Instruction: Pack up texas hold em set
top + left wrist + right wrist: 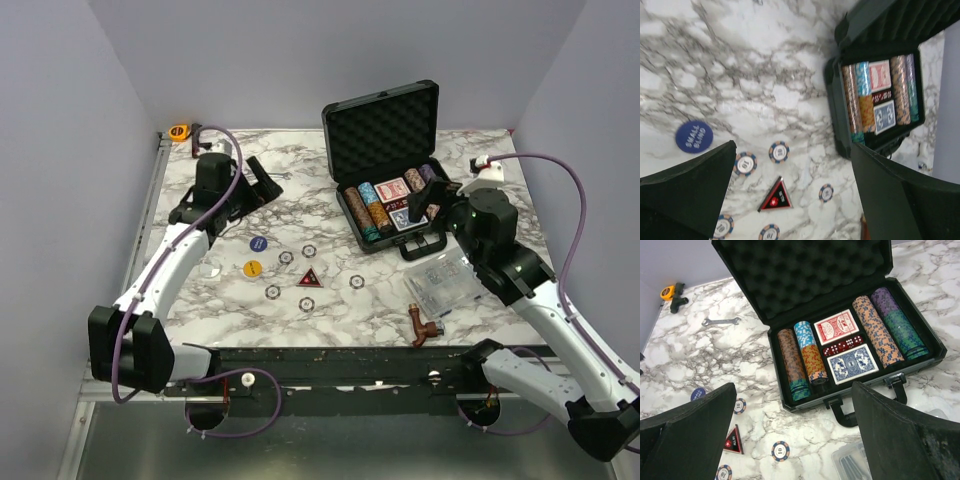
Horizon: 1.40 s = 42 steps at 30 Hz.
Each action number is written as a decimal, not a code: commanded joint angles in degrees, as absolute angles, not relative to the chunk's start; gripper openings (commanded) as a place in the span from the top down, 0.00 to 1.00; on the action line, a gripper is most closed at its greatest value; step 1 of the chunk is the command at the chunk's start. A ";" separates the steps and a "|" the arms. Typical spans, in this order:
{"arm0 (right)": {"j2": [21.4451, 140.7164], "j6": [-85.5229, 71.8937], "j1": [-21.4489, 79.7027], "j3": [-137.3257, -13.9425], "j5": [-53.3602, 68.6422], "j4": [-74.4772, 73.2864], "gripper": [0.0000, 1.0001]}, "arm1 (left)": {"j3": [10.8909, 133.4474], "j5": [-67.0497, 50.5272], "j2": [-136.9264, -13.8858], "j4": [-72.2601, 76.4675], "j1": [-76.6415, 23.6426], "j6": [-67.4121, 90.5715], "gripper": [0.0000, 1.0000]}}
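L arm stretched twd far-left corner, left tool (263,184) spread, empty. R arm bent over open briefcase (385,125) nr far edge, right tool (432,201) spread wide. Loose chips (286,257) lie mid tabletop (300,160).

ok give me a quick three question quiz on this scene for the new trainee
1. True or false: the black case is shut.
2. Inside the case, what lies between the red deck and the blue deck? A) red dice B) a coin C) a key
3. How many striped chips lie loose on the table?
Key: 1 false, its lid stands open. 2 A. 3 five.
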<state>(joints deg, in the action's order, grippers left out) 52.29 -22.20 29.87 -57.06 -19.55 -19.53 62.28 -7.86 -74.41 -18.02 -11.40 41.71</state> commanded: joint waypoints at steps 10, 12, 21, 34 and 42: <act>54.70 -22.37 29.53 -53.04 -19.60 -17.33 0.00 | 58.08 -1.10 -84.23 -33.55 -33.55 50.74 0.06; 55.24 -22.70 29.51 -52.25 -19.06 -16.81 0.00 | 58.79 1.55 -85.87 -35.10 -35.59 51.12 0.06; 57.65 -22.49 29.52 -51.16 -14.67 -17.14 0.00 | 55.60 -1.80 -87.40 -28.93 -36.31 48.81 0.06; 70.83 -26.54 36.17 -54.00 -2.84 -17.59 0.00 | 47.37 -4.75 -68.73 -20.82 -31.84 45.43 0.05; 83.35 -34.96 49.55 -59.44 -15.05 -17.68 0.00 | 56.73 -1.82 -51.77 -27.98 -20.57 37.69 0.02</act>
<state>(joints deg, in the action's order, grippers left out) 77.87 -30.15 44.16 -55.24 -7.27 -17.63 50.13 -4.32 -58.24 -23.99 -26.30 43.62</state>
